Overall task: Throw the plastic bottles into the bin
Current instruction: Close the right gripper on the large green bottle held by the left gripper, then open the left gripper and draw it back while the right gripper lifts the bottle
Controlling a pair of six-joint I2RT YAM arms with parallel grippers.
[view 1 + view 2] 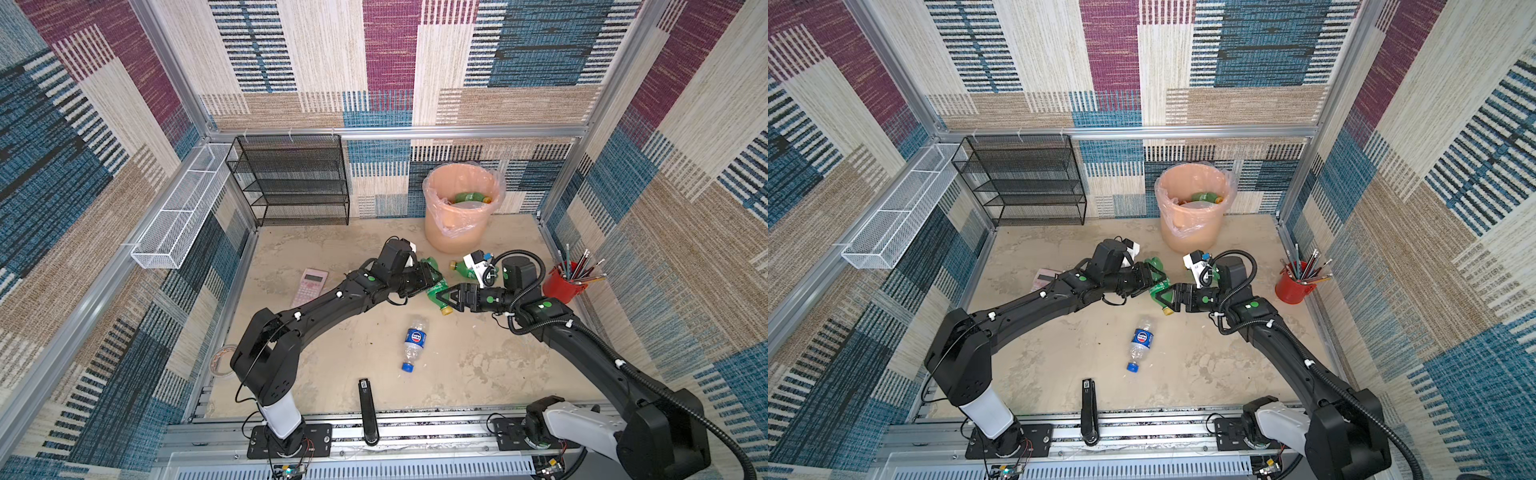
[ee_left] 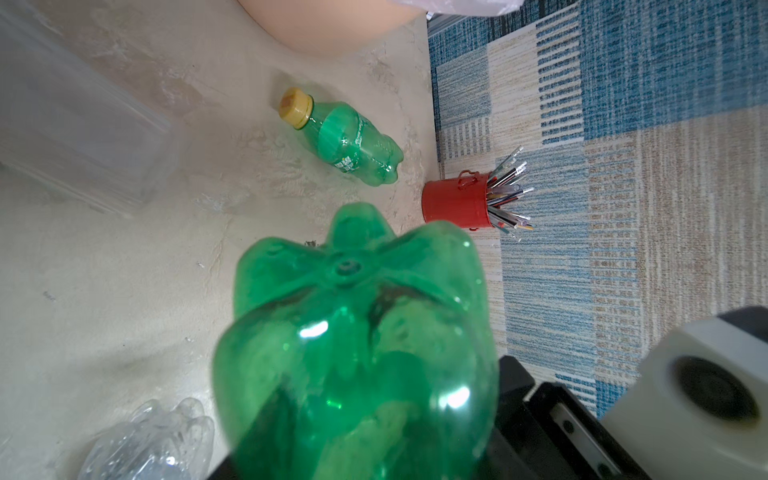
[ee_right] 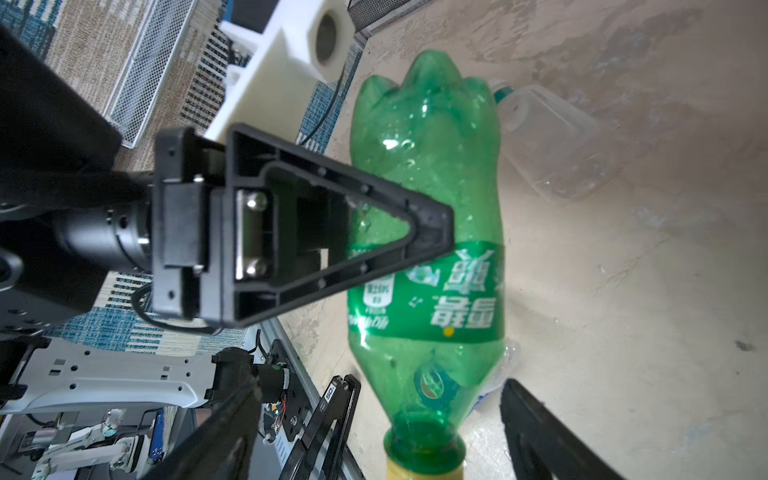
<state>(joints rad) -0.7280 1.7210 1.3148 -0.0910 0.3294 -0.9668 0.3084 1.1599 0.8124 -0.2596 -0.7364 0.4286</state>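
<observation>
A green bottle point(image 1: 437, 290) point(image 1: 1160, 291) with a yellow cap hangs above the table's middle, and my left gripper point(image 1: 430, 276) is shut on its body point(image 3: 428, 199). My right gripper point(image 3: 380, 386) stands open, its fingers on either side of the bottle's neck without touching it. Another green bottle point(image 1: 460, 268) point(image 2: 353, 141) lies near the bin point(image 1: 457, 232) point(image 1: 1190, 232), which holds a green bottle point(image 1: 469, 197). A clear bottle point(image 1: 414, 343) point(image 1: 1140, 343) with a blue label lies nearer the front. Another clear bottle point(image 3: 548, 141) lies beyond the held one, hidden in both top views.
A red pencil cup point(image 1: 561, 289) stands at the right wall. A pink calculator point(image 1: 309, 286) lies left of my left arm, a black stapler point(image 1: 368, 411) at the front edge. A black mesh shelf point(image 1: 291, 183) and a white wire basket point(image 1: 178, 216) line the back left.
</observation>
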